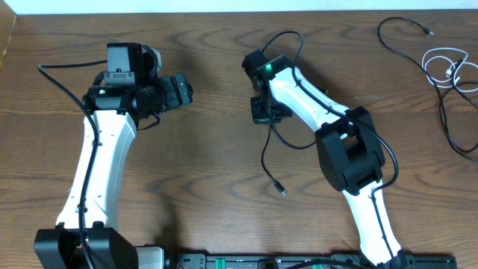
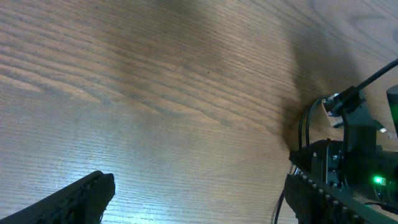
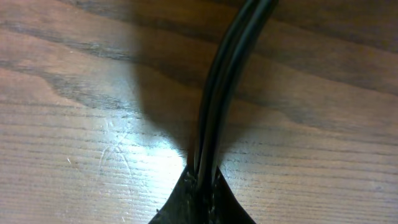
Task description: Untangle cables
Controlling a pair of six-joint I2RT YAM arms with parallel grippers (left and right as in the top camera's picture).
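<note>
My right gripper [image 1: 263, 113] hangs near the table's middle, shut on a thin black cable [image 1: 265, 161] that trails toward the front and ends in a small plug [image 1: 282, 191]. In the right wrist view two black strands of the black cable [image 3: 224, 81] run side by side up out of the closed right gripper [image 3: 204, 177]. A second long black cable [image 1: 447, 119] and a white cable [image 1: 442, 67] lie loosely overlapped at the far right. My left gripper [image 1: 187, 90] stands open to the left, and in its wrist view the left gripper [image 2: 199, 199] has only bare wood between its fingers.
The brown wooden table [image 1: 202, 172] has its back edge along the top of the overhead view. The right arm's black elbow housing [image 1: 351, 153] sits right of the held cable. The right arm's wrist with a green light [image 2: 376, 180] shows at the left wrist view's right edge.
</note>
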